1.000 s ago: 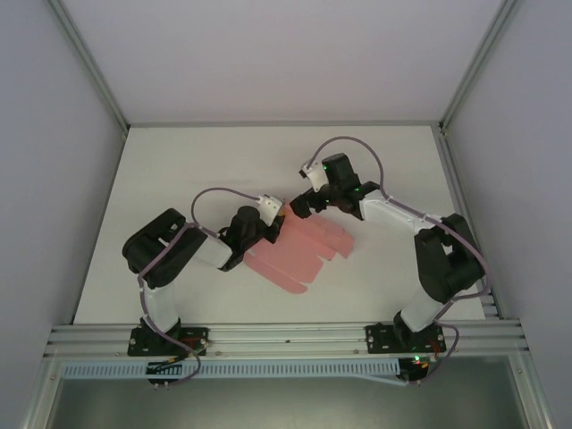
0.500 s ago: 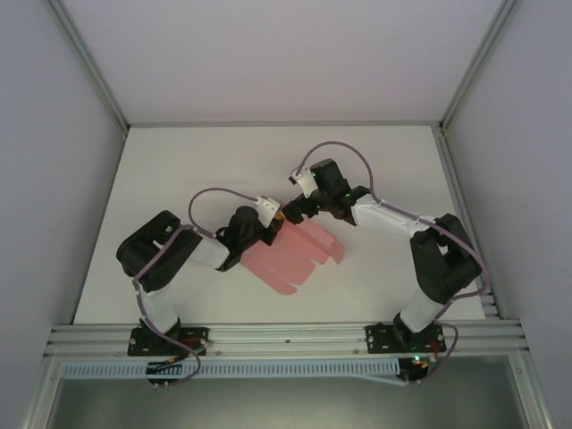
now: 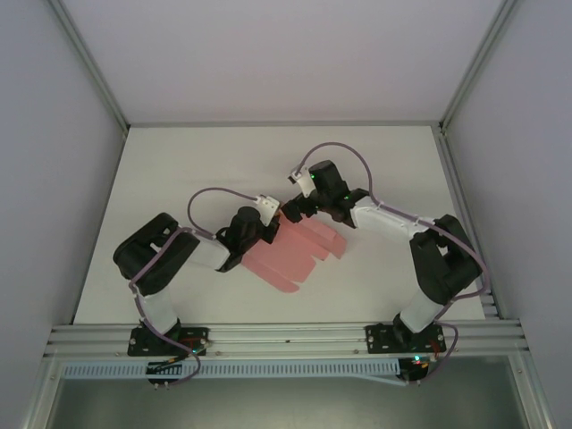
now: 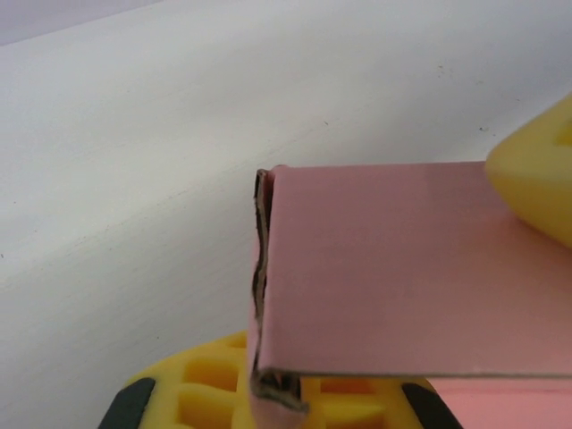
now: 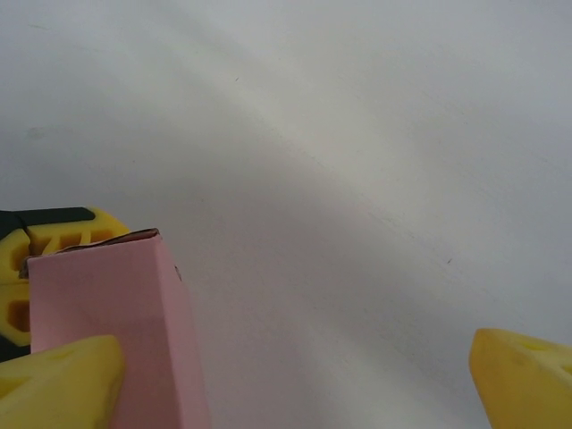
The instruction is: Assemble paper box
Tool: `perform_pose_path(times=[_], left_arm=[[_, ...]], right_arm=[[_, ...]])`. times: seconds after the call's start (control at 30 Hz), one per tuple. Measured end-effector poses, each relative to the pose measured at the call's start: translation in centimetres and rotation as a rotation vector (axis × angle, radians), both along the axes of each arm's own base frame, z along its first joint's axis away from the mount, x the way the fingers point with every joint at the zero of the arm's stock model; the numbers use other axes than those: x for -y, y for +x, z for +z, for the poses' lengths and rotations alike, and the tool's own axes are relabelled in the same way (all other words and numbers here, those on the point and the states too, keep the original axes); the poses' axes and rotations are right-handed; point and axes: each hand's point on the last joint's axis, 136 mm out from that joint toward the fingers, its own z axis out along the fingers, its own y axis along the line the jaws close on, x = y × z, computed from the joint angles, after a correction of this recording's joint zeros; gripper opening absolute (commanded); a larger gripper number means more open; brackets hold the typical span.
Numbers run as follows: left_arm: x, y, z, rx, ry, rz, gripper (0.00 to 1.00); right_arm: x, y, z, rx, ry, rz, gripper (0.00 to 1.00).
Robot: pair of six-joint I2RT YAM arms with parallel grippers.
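At the middle of the worktop (image 3: pixel 179 179), my left pincer (image 3: pixel 275 223) is now clamped on the paper box (image 3: pixel 299 255).
Over the last second it has closed onto the pink card's far-left edge, so I judge the sheet anchored for folding, its flaps fanned toward the near right. My right arm has swung in leftward, elbow bent out to the right. The right pincer (image 3: pixel 295 211) is spread wide and low at the box's far end, one yellow finger (image 5: pixel 63 375) just beside the card, holding nothing. My left arm reaches rightward, forearm low, wrist tipped down onto the card.
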Motion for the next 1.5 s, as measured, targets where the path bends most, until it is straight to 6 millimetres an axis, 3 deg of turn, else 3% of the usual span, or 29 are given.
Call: perform_pose_path(times=[0.17,0.23,0.4,0.5,0.57,0.67,0.77,0.93,1.27,1.4,1.5], left_arm=[[-1.1,0.4,1.2,0.011,-0.012,0.072,0.00],[-2.0,0.7,2.6,0.023,-0.028,0.124,0.00],[-3.1,1.4,6.4,0.047,-0.067,0.211,0.00],[-3.4,1.3,7.8,0.053,-0.095,0.226,0.00],[-3.5,1.2,8.2,0.046,-0.098,0.228,0.00],[-3.2,1.2,8.7,0.032,-0.112,0.220,0.00],[-3.1,1.0,9.1,0.019,-0.130,0.215,0.00],[-2.9,0.6,10.1,0.007,-0.166,0.200,0.00],[-2.0,0.2,10.5,-0.038,-0.235,0.174,0.00],[-2.0,0.3,10.7,-0.057,-0.279,0.185,0.00],[-2.0,0.4,10.8,-0.068,-0.291,0.197,0.00]], right_arm=[[2.0,-0.6,1.8,0.026,-0.012,-0.088,1.00],[3.3,-1.0,4.3,0.073,0.007,-0.140,1.00],[7.5,-2.5,13.2,0.251,0.125,-0.252,1.00],[10.1,-3.5,15.5,0.301,0.157,-0.301,1.00],[11.4,-3.7,15.2,0.295,0.147,-0.326,1.00],[12.0,-3.8,12.5,0.228,0.109,-0.326,1.00],[11.4,-3.7,9.2,0.134,0.062,-0.302,1.00],[10.1,-3.5,5.2,0.020,0.032,-0.262,1.00],[7.1,-2.1,6.2,0.074,0.295,-0.244,1.00],[7.0,-1.9,6.8,0.080,0.354,-0.284,1.00],[8.1,-2.9,6.5,0.068,0.368,-0.331,1.00]])
